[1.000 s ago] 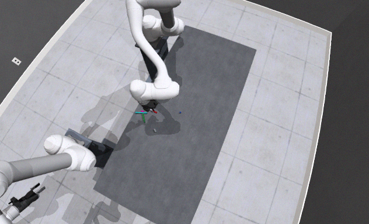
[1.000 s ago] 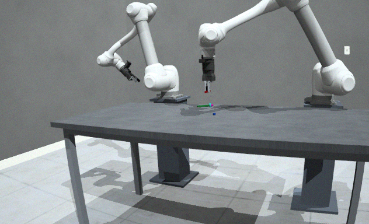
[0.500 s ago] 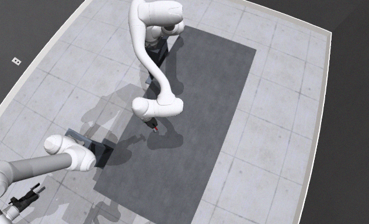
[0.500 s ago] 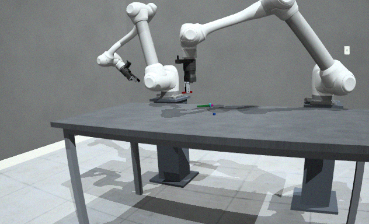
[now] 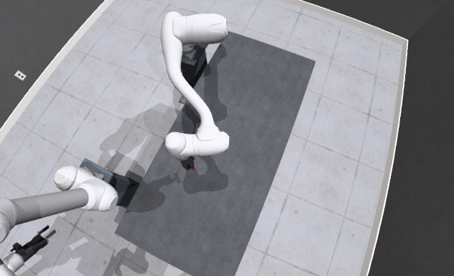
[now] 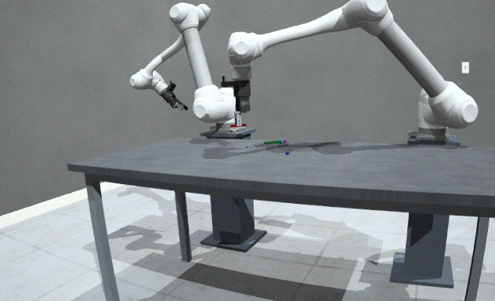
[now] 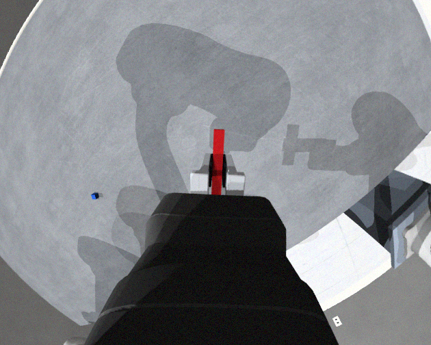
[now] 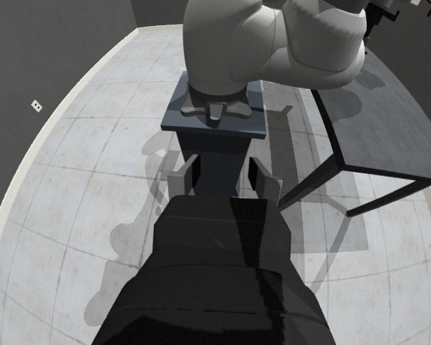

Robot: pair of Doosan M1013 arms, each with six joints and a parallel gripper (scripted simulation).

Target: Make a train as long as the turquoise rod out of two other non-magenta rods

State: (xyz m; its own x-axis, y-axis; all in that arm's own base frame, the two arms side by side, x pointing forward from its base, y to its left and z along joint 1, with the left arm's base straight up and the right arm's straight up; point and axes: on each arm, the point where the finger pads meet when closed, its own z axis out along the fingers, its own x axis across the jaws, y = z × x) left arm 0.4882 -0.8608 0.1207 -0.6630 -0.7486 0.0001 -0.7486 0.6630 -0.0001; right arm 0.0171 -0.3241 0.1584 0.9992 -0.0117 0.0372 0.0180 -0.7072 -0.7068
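My left gripper (image 5: 190, 166) (image 6: 238, 121) (image 7: 217, 163) is shut on the red rod (image 5: 193, 169) (image 6: 243, 125) (image 7: 218, 139), holding it level above the table, left of the other rods in the exterior view. There the green rod (image 6: 272, 142) lies with its right end by the turquoise rod (image 6: 282, 141), seen nearly end-on, and the magenta rod (image 6: 285, 141). The blue rod (image 6: 287, 153) (image 7: 94, 195) lies apart, nearer that camera. A tiny pale speck left of the green rod may be the grey rod. My right gripper (image 5: 50, 230) (image 6: 182, 106) (image 8: 224, 165) is open and empty, away from the table.
The dark table (image 5: 262, 108) (image 6: 372, 168) (image 8: 397, 133) carries the rods. The left arm (image 5: 205, 144) hides the green, turquoise, magenta and blue rods in the top view. The right arm's base (image 6: 228, 132) (image 7: 395, 237) stands at the table's back edge, behind the red rod in the exterior view.
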